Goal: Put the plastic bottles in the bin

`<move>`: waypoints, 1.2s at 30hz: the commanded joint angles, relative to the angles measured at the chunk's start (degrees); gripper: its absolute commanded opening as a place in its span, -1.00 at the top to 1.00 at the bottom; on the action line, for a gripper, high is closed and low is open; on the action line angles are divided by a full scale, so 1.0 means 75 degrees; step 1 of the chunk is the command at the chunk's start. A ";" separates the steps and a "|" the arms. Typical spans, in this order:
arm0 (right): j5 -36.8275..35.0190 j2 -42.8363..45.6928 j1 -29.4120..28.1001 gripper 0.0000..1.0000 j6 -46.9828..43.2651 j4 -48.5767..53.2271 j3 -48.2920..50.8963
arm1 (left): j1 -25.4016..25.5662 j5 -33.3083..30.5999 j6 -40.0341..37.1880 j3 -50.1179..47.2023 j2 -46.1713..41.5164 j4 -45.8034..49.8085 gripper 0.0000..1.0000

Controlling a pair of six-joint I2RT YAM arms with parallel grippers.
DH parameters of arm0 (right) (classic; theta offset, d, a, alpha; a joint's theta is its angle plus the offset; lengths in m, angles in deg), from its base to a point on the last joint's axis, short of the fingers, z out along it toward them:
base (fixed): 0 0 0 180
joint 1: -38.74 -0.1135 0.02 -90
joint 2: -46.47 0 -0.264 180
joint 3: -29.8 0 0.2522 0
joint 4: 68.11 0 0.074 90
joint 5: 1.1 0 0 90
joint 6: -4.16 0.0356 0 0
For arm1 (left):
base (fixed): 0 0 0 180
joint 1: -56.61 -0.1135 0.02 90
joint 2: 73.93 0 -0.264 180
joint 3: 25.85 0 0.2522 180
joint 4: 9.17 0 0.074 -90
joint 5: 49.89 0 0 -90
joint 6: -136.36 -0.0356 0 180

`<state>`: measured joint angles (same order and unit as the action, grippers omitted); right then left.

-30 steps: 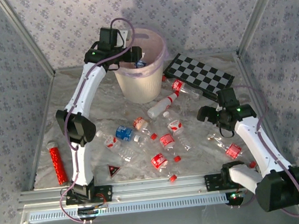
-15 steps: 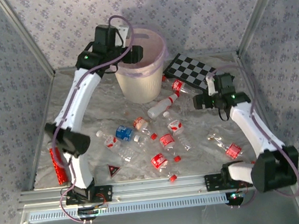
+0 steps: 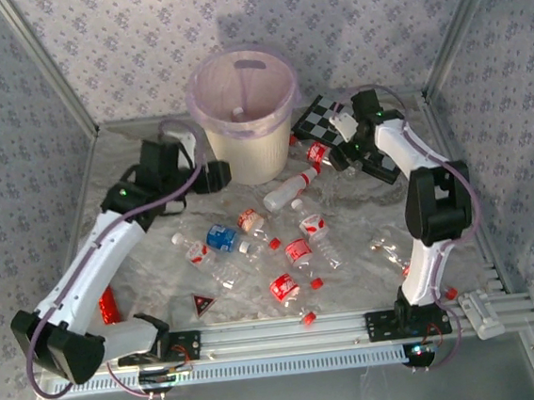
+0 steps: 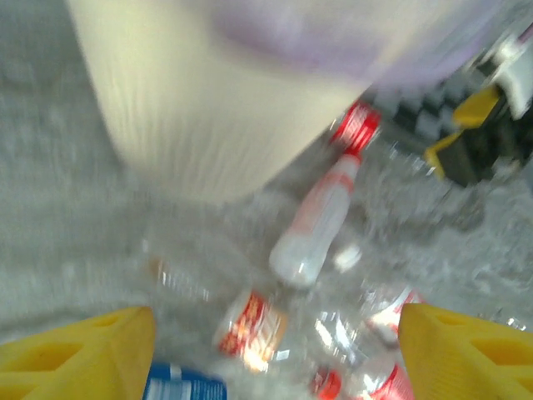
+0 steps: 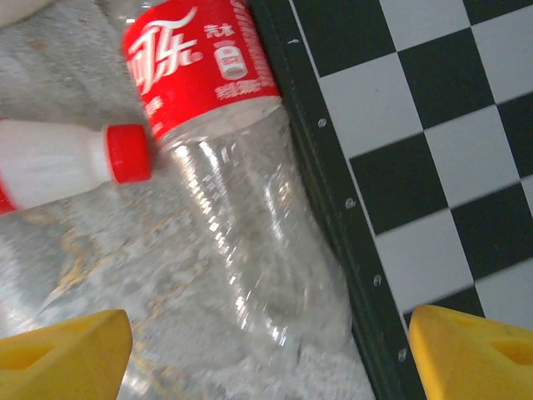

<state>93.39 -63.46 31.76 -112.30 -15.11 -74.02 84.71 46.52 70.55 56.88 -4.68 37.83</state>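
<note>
The cream bin (image 3: 245, 117) with its pink bag stands at the back centre. Several plastic bottles (image 3: 291, 250) lie scattered on the marble table in front of it. My left gripper (image 3: 215, 175) hangs high beside the bin's left side, open and empty. In the left wrist view it (image 4: 275, 367) looks past the bin (image 4: 208, 100) at a white bottle (image 4: 312, 229) and a red-labelled bottle (image 4: 250, 329). My right gripper (image 3: 343, 150) is open over a red-labelled clear bottle (image 5: 225, 167) lying along the checkerboard's edge. That bottle's base lies between the yellow fingers (image 5: 470, 350), untouched.
The black-and-white checkerboard (image 3: 364, 129) lies at the back right, tight against the red-labelled bottle. A white bottle with a red cap (image 5: 58, 162) lies just left of that bottle. A red tube (image 3: 107, 305) and a dark triangular piece (image 3: 202, 305) sit near the front left.
My left arm swung sideways from over the bin to beside its left side. My right arm reached back to the bottle at the checkerboard's edge.
</note>
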 commanded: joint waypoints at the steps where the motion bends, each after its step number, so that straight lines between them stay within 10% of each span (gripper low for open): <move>1: -0.0339 -0.0525 -0.0029 -0.78 -0.0575 0.0496 -0.0531 | -0.0144 0.0001 0.1341 -0.1141 -0.0772 -0.0999 -0.51; 36: -0.0435 -0.0840 -0.0227 -0.08 -0.0761 0.0543 -0.0496 | -0.0329 0.0000 0.1697 -0.2142 -0.0918 -0.1616 -0.49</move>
<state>90.02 -72.07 30.34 -118.24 -12.59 -78.29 82.54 46.72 82.94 40.55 -10.47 27.01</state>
